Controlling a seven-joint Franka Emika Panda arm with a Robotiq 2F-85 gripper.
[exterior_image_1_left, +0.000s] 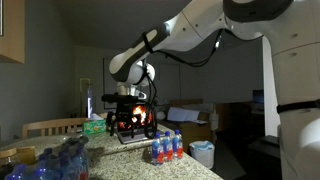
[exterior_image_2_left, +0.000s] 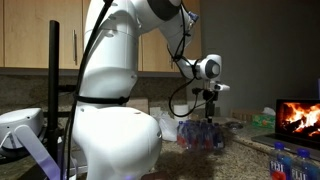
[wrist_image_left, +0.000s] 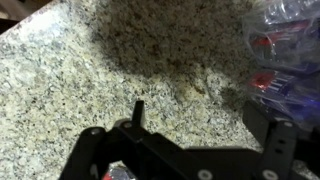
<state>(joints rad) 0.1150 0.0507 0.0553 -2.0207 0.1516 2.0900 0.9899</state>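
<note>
1. Nearest the lens, wrist view: your gripper (wrist_image_left: 185, 150) sits at the bottom edge, dark. Its jaws are spread wide w/ nothing btw them, so it is released and holds nothing.
2. Left and centre of the wrist view: the granite counter (wrist_image_left: 80, 70), w/ a shadow over its top middle part.
3. Top right of the wrist view: the wrapped bottle pack (wrist_image_left: 285, 50), clear plastic, red labels inside. It is near the right finger but apart from it, not touched.
4. In an exterior view, left to right: the white robot body (exterior_image_2_left: 115, 130) is very close to the cam. Then your gripper (exterior_image_2_left: 210, 97) hangs just above the wrapped bottle pack (exterior_image_2_left: 200, 135). The laptop (exterior_image_2_left: 300, 118) at the right edge shows a fire pic.
5. In an exterior view, left to right: blue-cap bottles (exterior_image_1_left: 50, 165) stand bottom left. Your gripper (exterior_image_1_left: 136, 100) is in front of the laptop (exterior_image_1_left: 128, 120), and red-label bottles (exterior_image_1_left: 167, 148) stand on the counter to the right, below it.
</note>
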